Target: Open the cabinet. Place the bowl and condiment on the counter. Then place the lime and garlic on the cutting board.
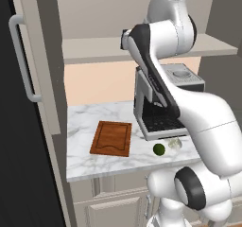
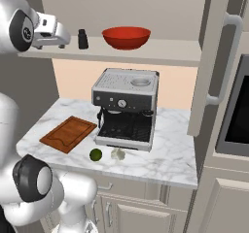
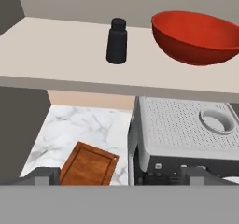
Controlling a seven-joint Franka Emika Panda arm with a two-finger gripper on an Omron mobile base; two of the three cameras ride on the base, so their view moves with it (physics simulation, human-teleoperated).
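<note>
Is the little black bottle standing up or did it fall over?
Standing up. The condiment sits upright on the cabinet shelf, cap on top, left of the bowl and not touching it.

No text, label, brand, number or sign can be read anywhere. The coffee machine has a round dial and what may be small buttons on its front panel, but any markings there are too small and blurred to make out. The black shaker bottle, the red bowl and the cabinet carry no lettering.
</note>
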